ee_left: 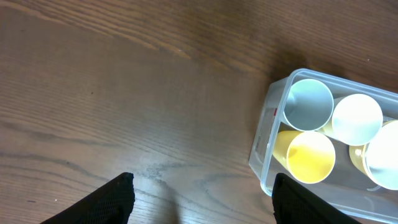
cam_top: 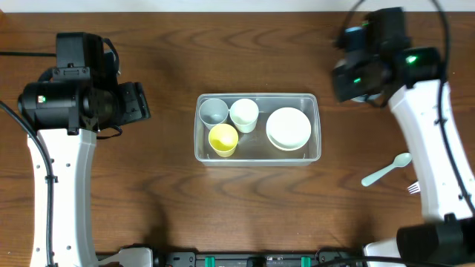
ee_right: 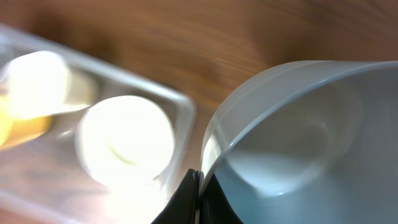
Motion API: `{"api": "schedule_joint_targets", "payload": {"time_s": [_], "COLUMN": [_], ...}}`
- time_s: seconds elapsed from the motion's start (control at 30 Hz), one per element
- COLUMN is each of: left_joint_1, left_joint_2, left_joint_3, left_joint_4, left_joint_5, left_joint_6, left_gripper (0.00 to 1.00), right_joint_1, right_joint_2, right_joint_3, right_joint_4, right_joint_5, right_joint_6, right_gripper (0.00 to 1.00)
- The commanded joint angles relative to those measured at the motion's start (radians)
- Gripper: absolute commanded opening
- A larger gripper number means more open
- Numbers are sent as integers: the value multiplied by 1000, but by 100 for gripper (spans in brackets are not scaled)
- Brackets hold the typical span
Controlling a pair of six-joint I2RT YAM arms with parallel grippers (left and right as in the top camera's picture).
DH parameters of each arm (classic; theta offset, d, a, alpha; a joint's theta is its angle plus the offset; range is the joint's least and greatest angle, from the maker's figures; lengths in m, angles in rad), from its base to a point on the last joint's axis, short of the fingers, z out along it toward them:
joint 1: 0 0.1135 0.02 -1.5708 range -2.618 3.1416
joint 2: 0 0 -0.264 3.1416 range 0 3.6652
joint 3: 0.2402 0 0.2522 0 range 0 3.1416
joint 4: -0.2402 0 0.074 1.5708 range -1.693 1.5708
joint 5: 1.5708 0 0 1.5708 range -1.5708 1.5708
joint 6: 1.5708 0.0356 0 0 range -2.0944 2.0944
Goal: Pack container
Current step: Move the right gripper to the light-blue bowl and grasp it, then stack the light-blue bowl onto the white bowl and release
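While the left claw (ee_left: 202,198) is gaping wide, its two dark fingers spread over bare wood-grained desk (ee_left: 124,93), the container (cam_top: 257,151) is sitting between it and the right claw (ee_right: 198,185): one clear, glossy plastic bin with rounded corners and a rim, mouth facing up, long axis running from one claw toward the other. Inside, three smooth round cups are standing mouth up, one pale-blue cup (cam_top: 214,111), one white cup (cam_top: 243,114), one yellow cup (cam_top: 223,139), at the end nearer the left claw, while stacked white bowls (cam_top: 289,127) are filling the end nearer the right claw. The right claw is pinching the rim of one pale bowl (ee_right: 298,143), blurred and close. One pale mint plastic spoon (cam_top: 386,171) is lying well apart from that claw.
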Motion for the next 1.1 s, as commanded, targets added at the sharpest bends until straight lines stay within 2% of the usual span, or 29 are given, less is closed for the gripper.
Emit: {"api": "schedule_joint_targets", "payload": {"time_s": [0.0, 0.17, 0.37, 0.93, 1.07], "left_joint_1": [5, 5, 5, 5, 5], "left_joint_2": [7, 7, 7, 7, 7], "left_joint_3": [-8, -8, -8, -8, -8], "left_joint_4": [-3, -3, -4, -4, -4], "left_joint_5": [-1, -1, -1, -1, -1], "left_joint_6": [-2, -2, -2, -2, -2], "left_gripper": [71, 71, 71, 71, 71], "right_joint_1": [103, 217, 275, 295, 295], "right_joint_2": [-3, 29, 77, 116, 116], "right_joint_3": [3, -14, -70, -193, -193], "right_joint_4": [-29, -84, -79, 21, 24], "right_joint_5": [-13, -10, -12, -14, -15], "right_joint_6": [-50, -51, -50, -69, -69], "right_gripper": [1, 2, 1, 2, 8]}}
